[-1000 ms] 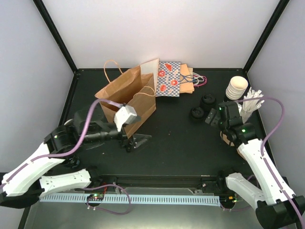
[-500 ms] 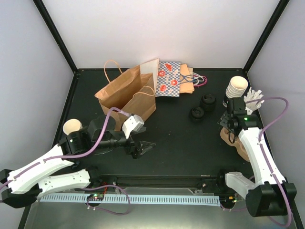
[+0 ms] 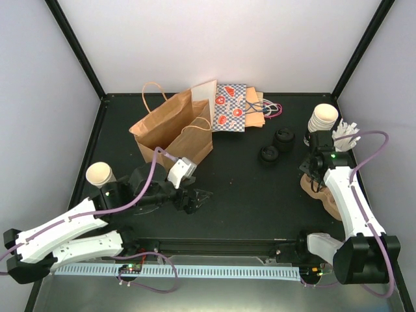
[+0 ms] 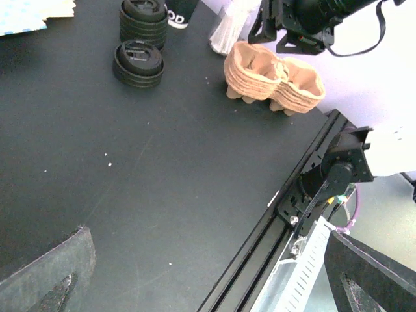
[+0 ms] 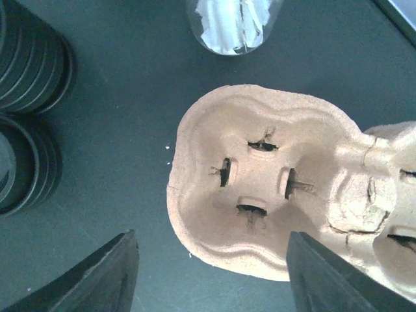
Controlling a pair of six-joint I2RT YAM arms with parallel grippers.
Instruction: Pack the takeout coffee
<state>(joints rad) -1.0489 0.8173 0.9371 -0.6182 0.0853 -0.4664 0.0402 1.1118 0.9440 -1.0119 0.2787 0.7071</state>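
Observation:
No cup capped with a black lid shows in any view. An uncapped cream-white paper cup (image 3: 99,173) stands at the left, beside my left arm. My left gripper (image 3: 195,198) is open and empty, high over the mat near the front rail; its fingers (image 4: 45,279) frame bare mat in the left wrist view. My right gripper (image 3: 312,174) is open and empty, hovering above the brown pulp cup carrier (image 3: 320,190). The carrier (image 5: 260,188) lies between its fingers (image 5: 97,279) in the right wrist view. Two stacks of loose black lids (image 3: 269,155) sit left of the carrier.
An open brown paper bag (image 3: 172,130) stands at the back left, with a patterned bag (image 3: 231,116) lying behind it. A stack of paper cups (image 3: 323,119) and a glass of white packets (image 5: 234,23) stand at the back right. The front rail (image 4: 292,201) edges the mat.
My left gripper came down almost straight, and the uncapped cup came into view at the left. My right gripper swung from beside the lids to above the carrier.

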